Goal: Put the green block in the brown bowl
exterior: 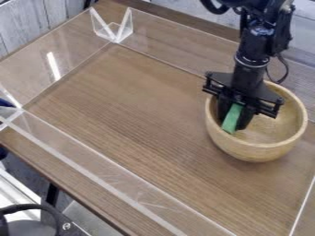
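Gripper [234,118] points straight down w/ fingers clamped on the green block [231,117], held upright inside the brown bowl [278,140] at the wooden table's [123,111] right side.

Green block [231,117], tan grained bowl [261,143]

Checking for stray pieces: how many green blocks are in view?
1. The green block stands tilted inside the brown bowl, gripped by the end effector. Others could hide behind it.
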`<action>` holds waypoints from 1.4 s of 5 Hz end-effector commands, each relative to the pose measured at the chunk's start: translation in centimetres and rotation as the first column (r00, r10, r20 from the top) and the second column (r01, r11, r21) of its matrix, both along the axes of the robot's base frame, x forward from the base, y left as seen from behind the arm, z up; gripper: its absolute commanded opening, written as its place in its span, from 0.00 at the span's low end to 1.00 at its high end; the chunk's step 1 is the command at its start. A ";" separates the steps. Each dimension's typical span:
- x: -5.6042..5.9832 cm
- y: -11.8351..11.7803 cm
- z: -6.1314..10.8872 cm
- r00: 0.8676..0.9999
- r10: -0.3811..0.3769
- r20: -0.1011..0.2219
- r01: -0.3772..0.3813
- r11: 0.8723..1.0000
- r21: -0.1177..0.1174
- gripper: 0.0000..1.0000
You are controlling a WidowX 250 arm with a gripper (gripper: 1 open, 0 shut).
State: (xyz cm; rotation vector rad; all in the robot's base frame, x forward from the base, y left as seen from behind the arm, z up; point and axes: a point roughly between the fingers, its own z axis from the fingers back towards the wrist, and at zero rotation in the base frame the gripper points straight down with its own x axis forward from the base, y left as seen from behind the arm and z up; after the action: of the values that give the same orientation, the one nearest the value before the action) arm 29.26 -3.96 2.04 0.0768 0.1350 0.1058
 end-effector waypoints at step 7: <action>-1.6 0.1 -2.5 0.994 -0.051 -0.099 0.049 0.999 -0.022 0.00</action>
State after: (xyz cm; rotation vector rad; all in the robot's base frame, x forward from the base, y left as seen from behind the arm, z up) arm 29.30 -4.38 2.02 0.0505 0.1402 0.0471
